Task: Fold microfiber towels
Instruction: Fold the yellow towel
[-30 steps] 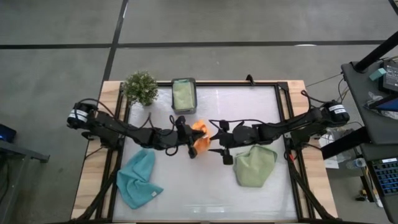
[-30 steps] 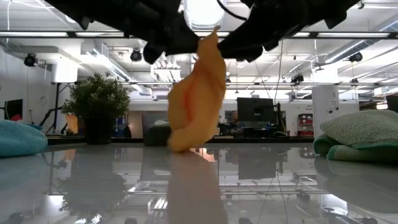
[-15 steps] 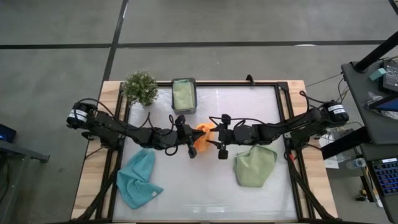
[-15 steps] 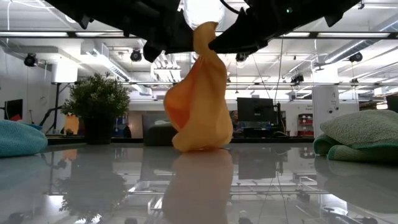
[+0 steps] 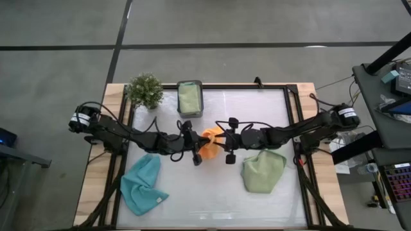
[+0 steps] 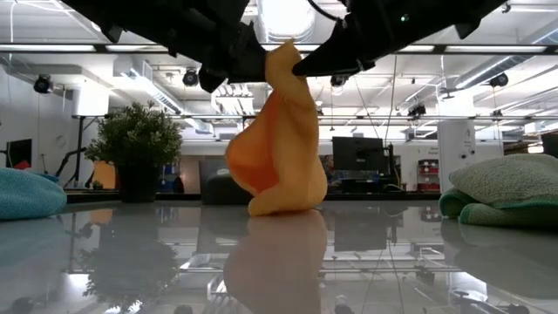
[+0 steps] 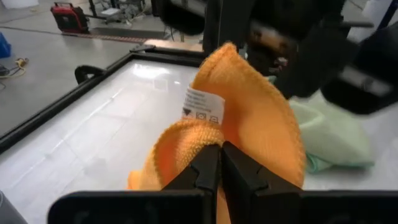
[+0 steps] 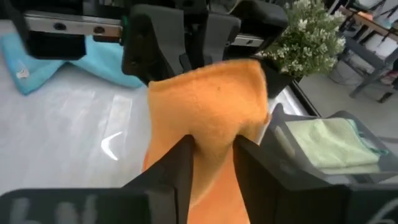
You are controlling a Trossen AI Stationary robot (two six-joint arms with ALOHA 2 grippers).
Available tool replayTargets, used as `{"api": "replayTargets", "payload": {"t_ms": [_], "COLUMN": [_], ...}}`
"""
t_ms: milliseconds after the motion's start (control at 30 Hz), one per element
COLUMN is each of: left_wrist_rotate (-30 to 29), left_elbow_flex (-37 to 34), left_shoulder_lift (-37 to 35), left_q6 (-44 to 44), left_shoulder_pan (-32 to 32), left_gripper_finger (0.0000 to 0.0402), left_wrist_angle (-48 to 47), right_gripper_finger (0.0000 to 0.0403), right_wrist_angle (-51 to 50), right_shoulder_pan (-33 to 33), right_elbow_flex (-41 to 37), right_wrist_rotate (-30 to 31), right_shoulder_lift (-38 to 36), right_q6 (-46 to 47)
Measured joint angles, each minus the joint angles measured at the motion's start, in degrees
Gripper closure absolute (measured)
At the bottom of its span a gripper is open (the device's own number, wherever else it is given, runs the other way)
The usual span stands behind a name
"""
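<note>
Orange towel [image 5: 210,142] gripped by left pincer [image 5: 196,146], blue towel [image 5: 142,184], green towel [image 5: 262,171], plant [image 5: 145,90] nearby

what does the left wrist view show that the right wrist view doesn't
Only the left wrist view shows the white care label on the orange microfiber towel, the loose sage green towel on the table, and the left gripper shut on orange cloth. Only the right wrist view shows the light blue towel, the potted plant, the boxed green towel and the right gripper. Both show the orange towel.
</note>
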Motion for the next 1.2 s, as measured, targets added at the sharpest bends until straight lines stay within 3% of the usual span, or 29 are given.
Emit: {"api": "replayTargets", "payload": {"t_ms": [333, 833, 967, 1200], "left_wrist_rotate": [2.6, 3.7, 3.7, 3.7], "left_elbow_flex": [-0.2, -0.6, -0.6, -0.6], "left_shoulder_lift": [0.0, 0.0, 0.0, 0.0], "left_q6": [0.1, 0.3, 0.2, -0.6], "left_shoulder_pan": [0.0, 0.0, 0.0, 0.0], "left_gripper_finger": [0.0401, 0.0401, 0.0401, 0.0401], "left_wrist_angle": [-1.3, -1.2, -1.2, -1.1], "right_gripper_finger": [0.0219, 0.0217, 0.0248, 0.0381], "right_wrist_angle": [-4.9, -2.3, -0.9, -1.8], "right_shoulder_pan": [0.0, -0.2, -0.2, -0.2], "right_elbow_flex": [0.6, 2.4, 2.4, 2.4], "right_wrist_rotate": [-1.1, -7.2, -7.2, -7.2], "right_shoulder_lift": [-2.9, 0.2, 0.7, -0.5], "right_q6": [2.6, -2.9, -4.5, -5.9]}}
